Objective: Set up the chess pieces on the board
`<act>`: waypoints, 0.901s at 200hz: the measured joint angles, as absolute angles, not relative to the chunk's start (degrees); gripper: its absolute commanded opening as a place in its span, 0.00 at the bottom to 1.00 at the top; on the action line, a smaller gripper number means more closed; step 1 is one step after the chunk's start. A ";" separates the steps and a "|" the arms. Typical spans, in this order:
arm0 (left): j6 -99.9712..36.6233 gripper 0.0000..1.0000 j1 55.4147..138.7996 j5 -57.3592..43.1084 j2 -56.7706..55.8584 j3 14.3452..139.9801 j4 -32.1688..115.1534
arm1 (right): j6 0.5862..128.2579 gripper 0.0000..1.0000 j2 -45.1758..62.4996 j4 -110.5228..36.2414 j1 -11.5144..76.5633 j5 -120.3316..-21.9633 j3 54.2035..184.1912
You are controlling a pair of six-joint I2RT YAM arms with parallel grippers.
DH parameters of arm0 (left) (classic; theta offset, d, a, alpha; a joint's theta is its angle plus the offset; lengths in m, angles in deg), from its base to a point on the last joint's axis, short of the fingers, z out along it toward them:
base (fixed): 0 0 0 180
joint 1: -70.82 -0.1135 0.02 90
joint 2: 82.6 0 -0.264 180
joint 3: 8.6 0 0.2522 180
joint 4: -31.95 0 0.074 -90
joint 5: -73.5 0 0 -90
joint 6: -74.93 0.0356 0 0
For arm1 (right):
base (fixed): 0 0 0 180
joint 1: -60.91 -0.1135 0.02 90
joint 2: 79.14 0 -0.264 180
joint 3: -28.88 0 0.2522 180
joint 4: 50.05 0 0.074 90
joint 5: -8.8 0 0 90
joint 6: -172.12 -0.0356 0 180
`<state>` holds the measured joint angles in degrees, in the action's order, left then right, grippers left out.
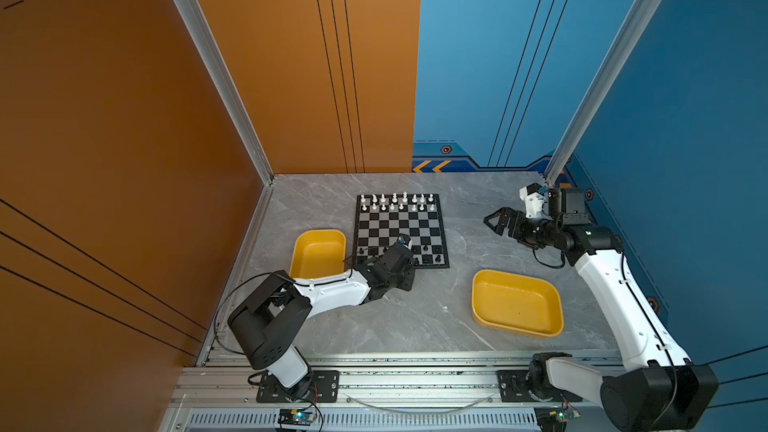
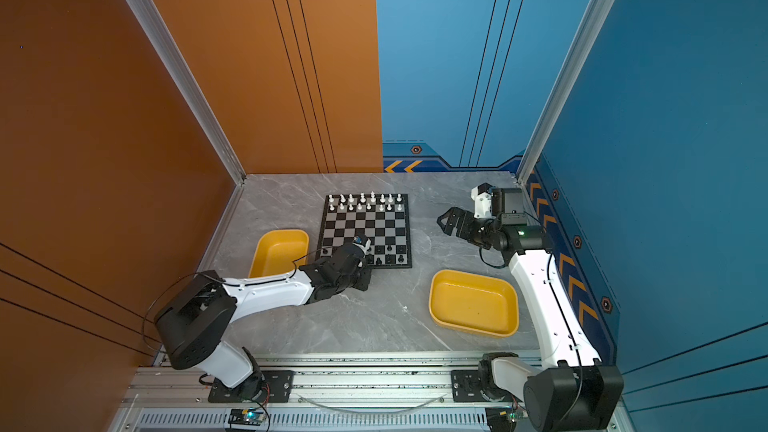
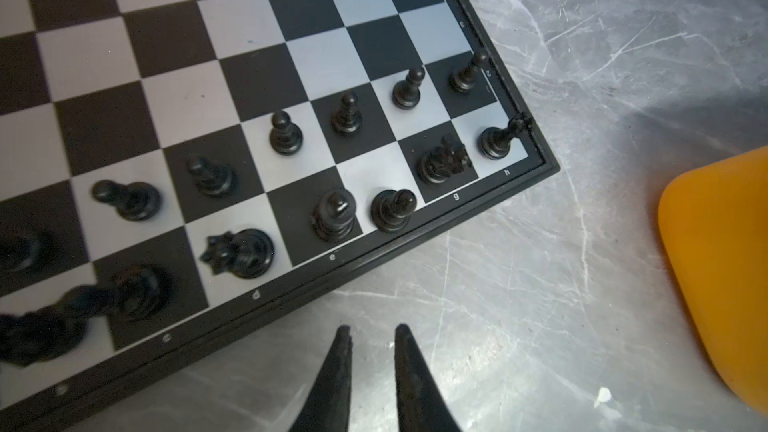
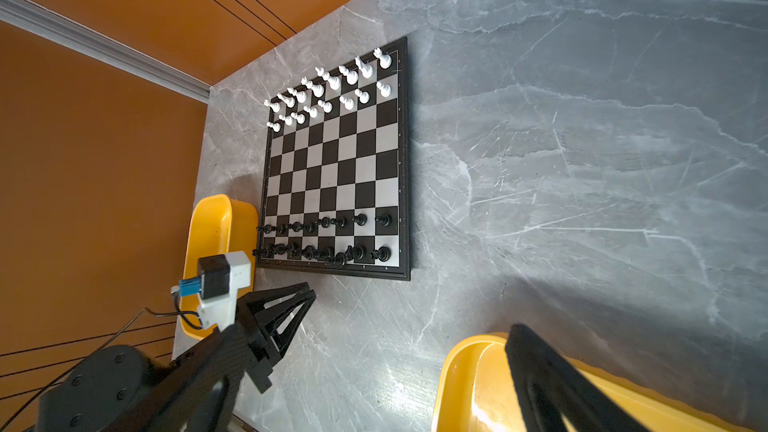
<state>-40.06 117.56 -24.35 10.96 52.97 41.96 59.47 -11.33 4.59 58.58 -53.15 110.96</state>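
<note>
While the left gripper [image 3: 372,328] hangs over the grey marbled tabletop [image 1: 415,317] just off the board's near edge, its fingertips [image 3: 343,338] stand a narrow gap apart with nothing between them. They point toward the border by the letters e and f.

The board [image 1: 399,226] lies flat on the tabletop. Sixteen white chess pieces [image 1: 397,201] fill the two rows along its far edge, all upright in both top views. The black chess pieces [image 4: 328,238] stand in the two rows along its near edge, with the squares between the two colours bare.

From the left wrist view, a line of black pawns [image 3: 284,135] runs one row in from the near edge. Behind them a black rook [image 3: 496,143] stands on the corner square marked h, a black knight [image 3: 442,162] just beside it on g, and a black queen [image 3: 241,253] on d. The pieces further along toward c are blurred.

The right gripper [image 1: 490,224] hovers well off the board's right side, jaws spread wide and holding nothing.

One yellow tray [image 1: 318,251] sits just beside the board's left edge, partly under the left arm. Another yellow tray [image 1: 517,303] lies off the board's near right corner.
</note>
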 measured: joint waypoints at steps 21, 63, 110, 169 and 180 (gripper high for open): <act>-40.04 0.20 117.71 -24.29 14.24 54.29 39.97 | 59.77 1.00 -13.10 5.29 58.58 -53.63 110.96; -40.06 0.18 117.60 -23.00 18.22 57.74 37.66 | 60.32 1.00 -16.46 6.89 58.58 -54.55 110.96; -40.21 0.16 117.23 -22.34 19.92 60.23 37.37 | 60.98 1.00 -17.23 7.92 58.60 -55.07 110.94; -40.24 0.18 117.23 -22.17 20.55 60.93 37.96 | 61.35 1.00 -17.21 8.20 58.58 -55.62 110.94; -40.37 0.21 117.23 -22.17 20.55 60.93 38.10 | 61.35 1.00 -17.21 8.20 58.58 -55.62 110.94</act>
<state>-40.37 117.23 -22.17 20.55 60.93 38.10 61.35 -17.21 8.20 58.58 -55.62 110.94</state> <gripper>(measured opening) 0.183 0.996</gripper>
